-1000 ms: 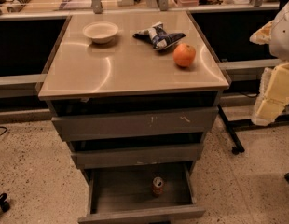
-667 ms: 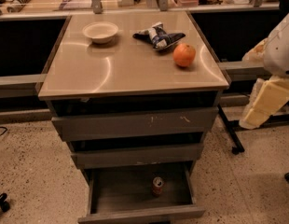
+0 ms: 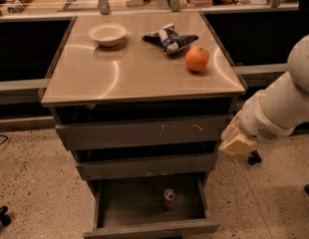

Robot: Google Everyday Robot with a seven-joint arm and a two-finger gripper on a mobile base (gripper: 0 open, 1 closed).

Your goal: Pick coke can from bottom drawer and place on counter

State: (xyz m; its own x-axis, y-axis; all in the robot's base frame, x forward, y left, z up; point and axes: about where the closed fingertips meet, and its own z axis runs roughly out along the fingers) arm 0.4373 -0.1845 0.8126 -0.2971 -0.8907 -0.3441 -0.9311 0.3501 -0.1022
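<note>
A mobile robot's gripper (image 3: 237, 142) hangs just off the right flank of the grey cabinet (image 3: 139, 132), level with its top drawer. Whether it is apart or together cannot be told from here. The coke can (image 3: 168, 198) stands upright in the cabinet's open bottom drawer (image 3: 149, 229), right of centre and clear of the walls. The counter (image 3: 94, 78) atop the cabinet carries a bowl (image 3: 107, 34), a crumpled bag (image 3: 169, 38) and an orange (image 3: 197, 59). The reach looks best made by swinging round to the cabinet's front, clearing the middle drawer's lip, then coming straight down over the can so it is not tipped.
</note>
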